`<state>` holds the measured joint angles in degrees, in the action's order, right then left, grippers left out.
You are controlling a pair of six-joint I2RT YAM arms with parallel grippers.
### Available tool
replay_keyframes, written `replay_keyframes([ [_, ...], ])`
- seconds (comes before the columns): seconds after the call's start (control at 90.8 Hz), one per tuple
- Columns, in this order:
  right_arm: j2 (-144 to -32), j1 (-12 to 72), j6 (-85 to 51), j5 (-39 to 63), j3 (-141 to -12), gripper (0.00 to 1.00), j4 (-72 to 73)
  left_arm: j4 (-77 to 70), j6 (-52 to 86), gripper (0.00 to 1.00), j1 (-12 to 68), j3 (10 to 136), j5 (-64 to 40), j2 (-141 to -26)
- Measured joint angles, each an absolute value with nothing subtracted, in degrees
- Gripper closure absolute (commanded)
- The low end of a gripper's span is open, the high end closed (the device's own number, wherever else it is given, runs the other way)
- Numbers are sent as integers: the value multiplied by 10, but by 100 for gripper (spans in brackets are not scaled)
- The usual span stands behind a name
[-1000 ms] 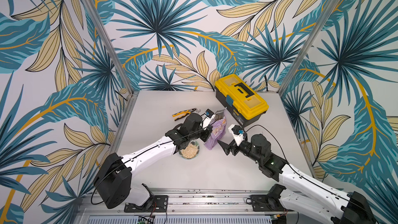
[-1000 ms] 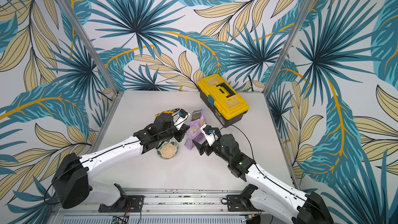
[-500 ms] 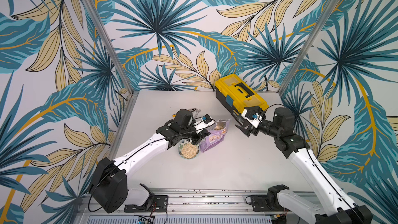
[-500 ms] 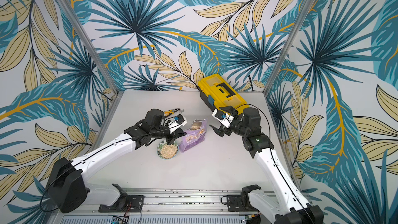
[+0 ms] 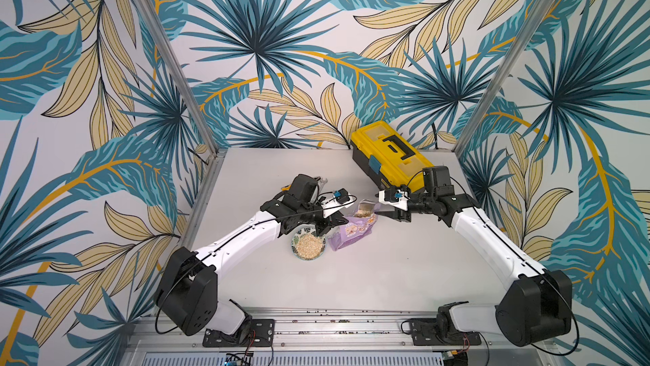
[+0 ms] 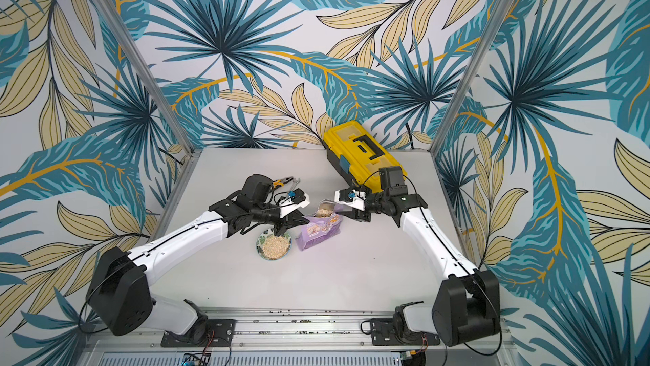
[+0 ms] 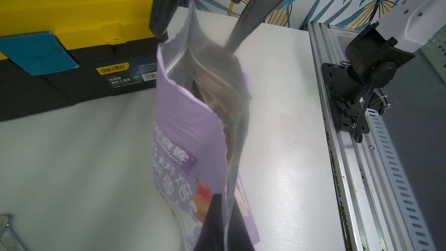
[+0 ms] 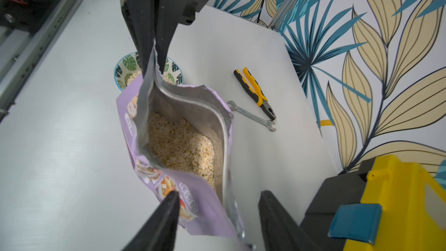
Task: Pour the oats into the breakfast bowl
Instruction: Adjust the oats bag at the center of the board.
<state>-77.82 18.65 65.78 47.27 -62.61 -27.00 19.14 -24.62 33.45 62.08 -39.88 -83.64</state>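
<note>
The breakfast bowl [image 5: 308, 246] [image 6: 273, 244] stands on the table with a heap of oats [image 5: 309, 245] in it. Beside it the purple pouch [image 5: 353, 228] [image 6: 320, 228] leans with its mouth open, more oats [image 8: 181, 146] inside. My left gripper [image 5: 334, 221] [image 7: 226, 225] is shut on one side edge of the pouch, over the bowl's far rim. My right gripper [image 5: 381, 211] [image 8: 219, 213] is open, its fingers [image 8: 169, 218] standing on either side of the pouch's opposite top corner, with a gap left. In the right wrist view the bowl [image 8: 125, 66] is partly hidden behind the pouch.
A yellow and black toolbox [image 5: 387, 156] [image 8: 398, 201] sits at the back right, close behind my right wrist. Yellow-handled pliers [image 8: 255, 90] and a steel wrench [image 8: 251, 114] lie at the back left of the table, behind my left arm.
My right arm has come from beside the pouch to its top corner, and its jaws have narrowed. The left gripper kept hold of the pouch, which now stands more upright.
</note>
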Motion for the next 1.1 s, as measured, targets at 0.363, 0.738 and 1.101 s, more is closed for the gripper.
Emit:
replay_keyframes([
  [0.363,-745,164,629,451,-607,100,-274,173,-253,100,316,607,-371,-822],
  [0.738,-727,154,588,430,-635,100,-382,75,-237,100,334,561,-303,-805],
  [1.101,-724,158,526,394,-646,100,-401,-9,-246,89,310,523,-312,-810],
])
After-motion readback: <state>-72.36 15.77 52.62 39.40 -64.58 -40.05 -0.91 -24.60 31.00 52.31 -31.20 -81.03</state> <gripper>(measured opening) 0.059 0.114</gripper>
